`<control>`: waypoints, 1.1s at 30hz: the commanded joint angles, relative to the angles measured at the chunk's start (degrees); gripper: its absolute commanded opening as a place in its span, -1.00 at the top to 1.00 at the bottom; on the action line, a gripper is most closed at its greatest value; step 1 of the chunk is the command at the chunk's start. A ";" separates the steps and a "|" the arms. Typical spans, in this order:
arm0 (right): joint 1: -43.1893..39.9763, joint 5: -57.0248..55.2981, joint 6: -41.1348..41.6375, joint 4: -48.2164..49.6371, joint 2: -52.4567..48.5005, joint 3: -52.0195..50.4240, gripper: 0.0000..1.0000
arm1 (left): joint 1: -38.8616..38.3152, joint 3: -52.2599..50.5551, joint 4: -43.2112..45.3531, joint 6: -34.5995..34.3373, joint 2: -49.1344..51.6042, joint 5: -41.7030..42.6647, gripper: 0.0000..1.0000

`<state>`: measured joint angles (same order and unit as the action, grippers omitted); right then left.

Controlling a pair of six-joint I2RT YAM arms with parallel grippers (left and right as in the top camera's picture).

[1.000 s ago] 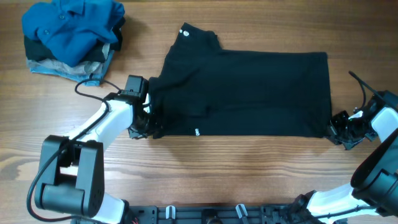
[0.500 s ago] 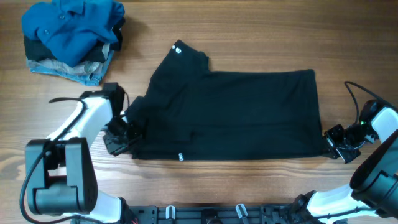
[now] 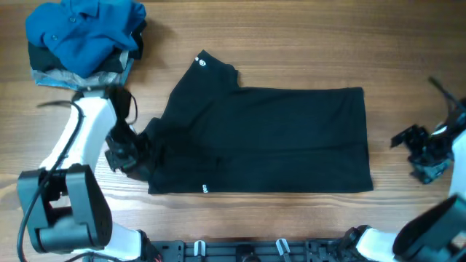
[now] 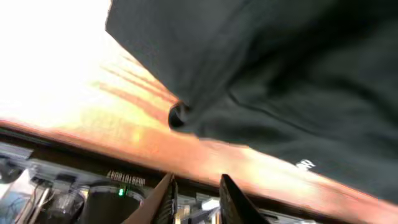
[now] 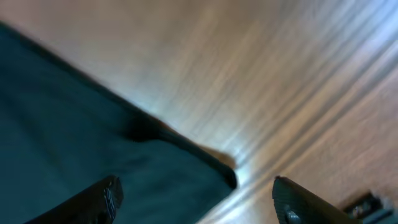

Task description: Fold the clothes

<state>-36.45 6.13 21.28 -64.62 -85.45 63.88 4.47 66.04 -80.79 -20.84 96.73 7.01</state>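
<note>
The clothes, a black T-shirt, lie flat and folded in the middle of the table, with a white neck label at the top left and a white hem tag at the front edge. My left gripper sits at the shirt's left front corner. In the left wrist view its fingers stand a little apart with nothing between them, and the shirt's edge lies just beyond. My right gripper is open to the right of the shirt, clear of it. The right wrist view shows its jaws wide around the shirt's corner, not touching.
A pile of other garments stands at the back left, a bright blue shirt on top of a grey-blue denim piece. The arm bases and a rail run along the table's front edge.
Both grippers have let go of the shirt after dragging it left and toward the front. The right gripper has opened wide and pulled away to the right. The left jaws have parted.
</note>
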 commanded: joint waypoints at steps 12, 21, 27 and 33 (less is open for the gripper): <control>0.31 20.57 -6.10 10.95 7.39 3.52 -0.50 | -9.40 16.02 34.95 17.22 0.92 5.70 -0.25; 0.48 20.52 -6.14 10.62 6.88 3.50 -0.48 | -12.96 16.06 55.76 17.75 13.05 2.36 -0.29; 0.48 20.52 -6.23 10.58 6.88 3.39 -0.46 | -13.05 16.06 67.87 17.86 22.88 4.33 -0.33; 0.48 20.39 -6.25 10.16 6.86 3.13 -0.45 | -13.84 16.06 79.82 17.86 28.37 4.44 -0.46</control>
<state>-36.32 25.54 15.27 -54.17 -78.17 66.54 -8.51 81.80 -4.49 -3.66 123.07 10.57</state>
